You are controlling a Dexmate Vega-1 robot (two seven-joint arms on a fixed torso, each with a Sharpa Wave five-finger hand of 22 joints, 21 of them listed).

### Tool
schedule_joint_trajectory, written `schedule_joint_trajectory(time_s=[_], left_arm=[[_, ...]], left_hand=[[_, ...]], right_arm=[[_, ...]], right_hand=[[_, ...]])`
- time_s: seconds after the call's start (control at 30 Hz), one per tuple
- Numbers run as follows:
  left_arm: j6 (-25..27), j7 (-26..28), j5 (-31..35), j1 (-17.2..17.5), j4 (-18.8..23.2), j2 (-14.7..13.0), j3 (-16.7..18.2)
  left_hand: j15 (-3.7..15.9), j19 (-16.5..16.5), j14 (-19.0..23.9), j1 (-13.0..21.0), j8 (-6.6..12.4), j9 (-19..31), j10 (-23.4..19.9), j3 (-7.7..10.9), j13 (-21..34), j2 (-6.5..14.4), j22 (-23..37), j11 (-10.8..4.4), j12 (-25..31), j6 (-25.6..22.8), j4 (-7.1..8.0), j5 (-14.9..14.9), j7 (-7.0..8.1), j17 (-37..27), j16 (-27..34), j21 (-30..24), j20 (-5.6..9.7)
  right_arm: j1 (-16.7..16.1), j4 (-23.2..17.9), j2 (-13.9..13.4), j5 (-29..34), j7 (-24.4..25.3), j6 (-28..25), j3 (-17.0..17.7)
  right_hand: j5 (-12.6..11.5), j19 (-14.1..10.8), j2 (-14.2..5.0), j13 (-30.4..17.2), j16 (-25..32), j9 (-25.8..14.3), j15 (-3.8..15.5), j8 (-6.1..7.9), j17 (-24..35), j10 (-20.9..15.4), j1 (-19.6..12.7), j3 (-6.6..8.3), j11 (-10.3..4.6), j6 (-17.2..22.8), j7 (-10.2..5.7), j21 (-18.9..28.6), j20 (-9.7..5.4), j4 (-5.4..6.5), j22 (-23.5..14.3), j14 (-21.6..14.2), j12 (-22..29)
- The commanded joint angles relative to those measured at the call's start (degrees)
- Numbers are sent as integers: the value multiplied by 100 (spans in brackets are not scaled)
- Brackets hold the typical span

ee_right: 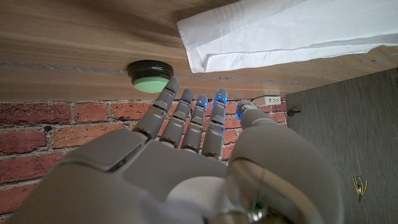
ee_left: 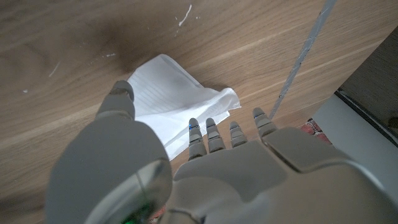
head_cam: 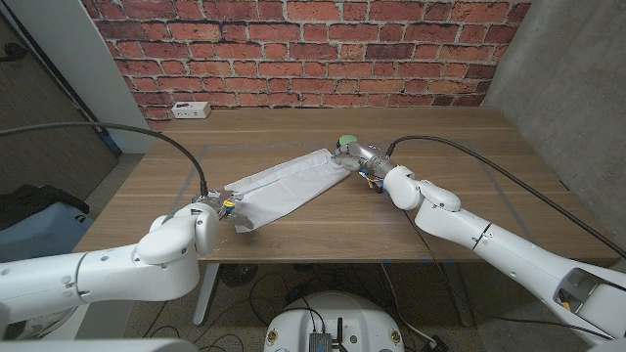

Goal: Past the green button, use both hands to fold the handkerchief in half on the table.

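The white handkerchief [head_cam: 284, 186] lies as a long folded strip, running diagonally from near the table's front left toward the green button [head_cam: 345, 142]. My left hand [head_cam: 220, 205] hovers at the strip's near end. Its fingers [ee_left: 211, 137] and thumb are spread over the cloth's corner [ee_left: 168, 93] and hold nothing. My right hand [head_cam: 360, 161] is at the far end, just in front of the button. In the right wrist view its fingers [ee_right: 199, 118] reach out straight, short of the cloth's layered edge [ee_right: 249, 37] and the button [ee_right: 149, 76], with nothing gripped.
A white power strip [head_cam: 189, 110] sits at the table's far left edge, against the brick wall. A thin pale tape line [ee_left: 305, 56] crosses the wood near my left hand. The table's front edge [head_cam: 323, 260] is close behind the left hand.
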State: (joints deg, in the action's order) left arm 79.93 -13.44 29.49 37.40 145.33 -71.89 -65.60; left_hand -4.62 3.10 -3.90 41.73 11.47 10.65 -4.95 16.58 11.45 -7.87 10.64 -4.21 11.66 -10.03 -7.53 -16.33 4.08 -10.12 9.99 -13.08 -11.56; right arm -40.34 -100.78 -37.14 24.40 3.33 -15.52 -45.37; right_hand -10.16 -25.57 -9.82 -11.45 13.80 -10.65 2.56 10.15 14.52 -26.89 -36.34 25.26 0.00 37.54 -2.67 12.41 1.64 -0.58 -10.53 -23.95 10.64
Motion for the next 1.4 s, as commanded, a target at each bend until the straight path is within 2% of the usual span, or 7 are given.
schedule_joint_trajectory(time_s=[0.03,0.33,0.5,0.63,0.83,1.1,1.4], left_arm=[[-71,-3598,4340,83,-658,565,-335],[-932,-4325,5730,1422,-1136,1269,1179],[-1440,-3373,5244,2138,-1321,1717,2038],[-1715,-2498,4822,2539,-1459,2014,2520],[-2000,-1930,5283,2787,-1761,2259,2689],[-2253,-1735,5510,3145,-1873,2628,3124],[-2724,-1992,4429,3428,-1332,2532,3790]], left_hand=[[15,-24,10,119,4,7,-33,8,6,11,15,1,38,-4,-58,-47,44,-6,51,41,33],[122,-48,28,255,3,8,-60,52,6,144,14,-91,55,-21,-65,-83,109,-6,68,45,107],[310,-367,446,796,27,9,-443,518,0,1306,24,-152,180,-186,-33,-15,44,9,161,-38,94],[762,-968,1247,1274,231,12,-1625,855,-20,1881,39,-262,473,-1232,-84,395,226,19,246,-218,240],[1527,-1694,2784,1771,787,32,-4373,1588,-43,1834,59,-673,952,-4104,-9,635,399,31,348,-503,655],[1592,-1770,3072,1874,747,38,-4864,1410,-41,1737,51,-682,934,-4473,-118,679,399,17,348,-535,769],[1055,-1225,2343,358,-101,27,-3233,332,29,913,53,-170,17,-3047,247,551,122,18,6,-230,403]], right_arm=[[-61,-28,-39,-105,6,52,59],[-72,14,-49,-124,55,97,73],[-96,26,-61,-122,120,112,101],[-116,31,-72,-132,156,104,125],[-131,33,-80,-125,202,73,148],[-58,111,-59,-144,149,121,125],[74,245,23,-99,109,162,47]], right_hand=[[14,7,-1,-19,31,-18,199,22,17,10,45,19,-18,-32,-1,-2,45,47,-13,-31,21],[7,6,-9,-18,26,-17,201,52,9,6,51,41,-12,8,20,0,57,31,-13,-33,33],[5,8,-10,-17,26,-17,202,66,5,-1,57,50,-2,32,38,0,55,25,-13,-42,40],[1,7,-14,-17,25,-17,198,75,0,-24,49,64,-4,51,42,2,54,10,-13,-47,52],[-4,9,-17,-16,21,-16,209,81,-8,-25,34,86,-11,61,52,2,50,-17,-12,-48,55],[-5,9,-11,-15,19,-15,207,98,-17,-47,31,108,24,103,71,4,57,-46,-12,-57,67],[-5,9,-16,-14,24,-15,200,104,-17,-48,30,120,13,121,71,5,52,-65,-12,-65,68]])
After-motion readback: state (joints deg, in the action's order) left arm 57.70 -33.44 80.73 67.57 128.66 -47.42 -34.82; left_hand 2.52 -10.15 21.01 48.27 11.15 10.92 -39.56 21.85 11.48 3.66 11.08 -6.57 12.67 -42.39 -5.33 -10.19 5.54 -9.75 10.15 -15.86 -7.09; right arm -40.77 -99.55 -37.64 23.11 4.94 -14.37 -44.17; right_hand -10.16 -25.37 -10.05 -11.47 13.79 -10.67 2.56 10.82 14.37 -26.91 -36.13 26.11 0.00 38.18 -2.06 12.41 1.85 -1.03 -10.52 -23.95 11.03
